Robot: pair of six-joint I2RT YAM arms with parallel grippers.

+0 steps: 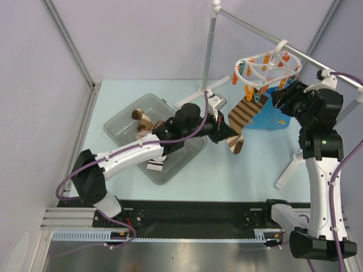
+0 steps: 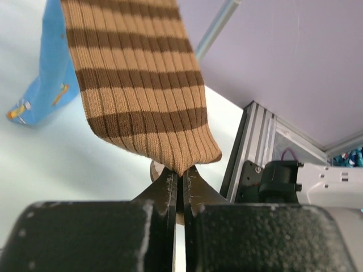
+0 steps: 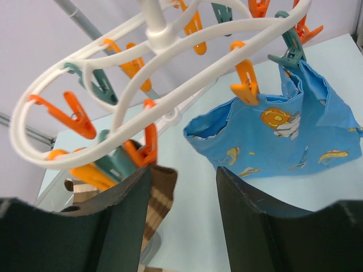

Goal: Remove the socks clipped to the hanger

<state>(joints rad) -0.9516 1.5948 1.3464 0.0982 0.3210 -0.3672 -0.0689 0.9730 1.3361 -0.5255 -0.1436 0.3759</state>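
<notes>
The pale mint-green bench fills the middle of the top view, walled in by lilac panels on the left and at the back. A clear plastic rectangular tub sits on it left of centre, turned at an angle. A white foot of the silver metal stand rests on it near the upper middle, just beside the tub's far corner. Another slanted white leg touches down at the right. A black mounting strip runs along the bottom edge.
</notes>
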